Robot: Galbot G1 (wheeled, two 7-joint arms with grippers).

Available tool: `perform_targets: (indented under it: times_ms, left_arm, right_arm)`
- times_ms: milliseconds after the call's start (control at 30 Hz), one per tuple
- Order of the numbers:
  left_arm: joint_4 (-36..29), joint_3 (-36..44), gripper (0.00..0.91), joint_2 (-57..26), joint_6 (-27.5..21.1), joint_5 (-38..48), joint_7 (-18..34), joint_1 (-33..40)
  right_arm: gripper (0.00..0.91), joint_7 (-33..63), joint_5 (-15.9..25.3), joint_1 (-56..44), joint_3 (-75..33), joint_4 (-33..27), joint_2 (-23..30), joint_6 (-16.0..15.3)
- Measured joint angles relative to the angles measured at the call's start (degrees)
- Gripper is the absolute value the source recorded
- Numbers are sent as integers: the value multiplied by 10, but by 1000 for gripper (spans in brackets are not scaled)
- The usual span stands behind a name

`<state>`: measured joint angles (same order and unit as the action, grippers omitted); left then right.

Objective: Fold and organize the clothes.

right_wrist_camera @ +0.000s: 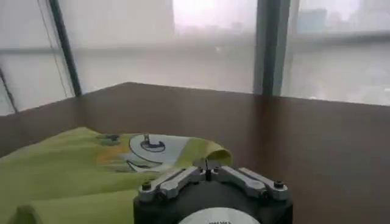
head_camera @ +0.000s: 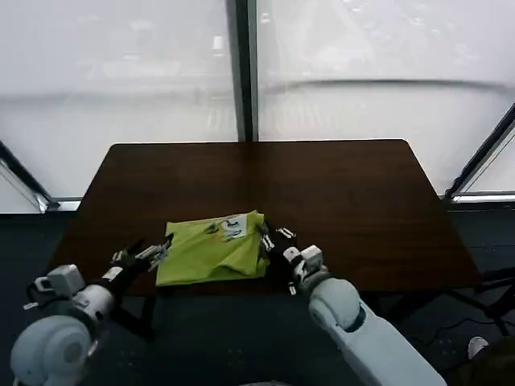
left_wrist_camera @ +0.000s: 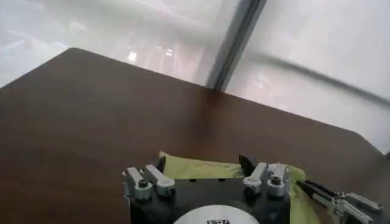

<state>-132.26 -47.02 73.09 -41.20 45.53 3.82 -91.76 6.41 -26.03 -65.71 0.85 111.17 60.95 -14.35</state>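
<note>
The table [head_camera: 346,201] carries the T-shirt [head_camera: 211,256] as a folded bundle near its front edge; the fabric is likely light, soft and limp, best gripped at edges. The left gripper [head_camera: 154,252] sits just beside the bundle's left edge, fingers spread, grasping nothing; the right gripper [head_camera: 272,238] is at the right edge, fingers pressed together, whether pinching cloth cannot be told.

We see the dark table [head_camera: 338,193] bare behind and beside the folded green T-shirt [head_camera: 211,253]. Near its front edge, the left gripper [head_camera: 158,252] and right gripper [head_camera: 272,239] flank it closely.
</note>
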Motion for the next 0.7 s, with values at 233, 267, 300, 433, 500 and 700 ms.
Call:
perform_targets:
  times_ms: [233,267,300,433,500,700]
  left_arm:
    - [7,4,878,10,0,-8,0,0]
    - [7,4,878,11,0,-8,-1,0]
    - [7,4,878,12,1,-9,-1,0]
    - [8,5,878,15,1,-11,-1,-1]
    - [8,4,878,16,2,-12,-1,-3]
    - [8,1,878,17,4,-13,-2,-8]
  right_arm:
    - [878,1,23,-54,7,51,-46,0]
    - [878,1,30,-58,9,53,-49,-1]
    - [878,1,38,-62,13,55,-51,-2]
    - [829,-4,67,-68,27,60,-57,-4]
    - [829,-8,80,-69,34,63,-61,-2]
    - [819,-34,134,-73,45,70,-76,22]
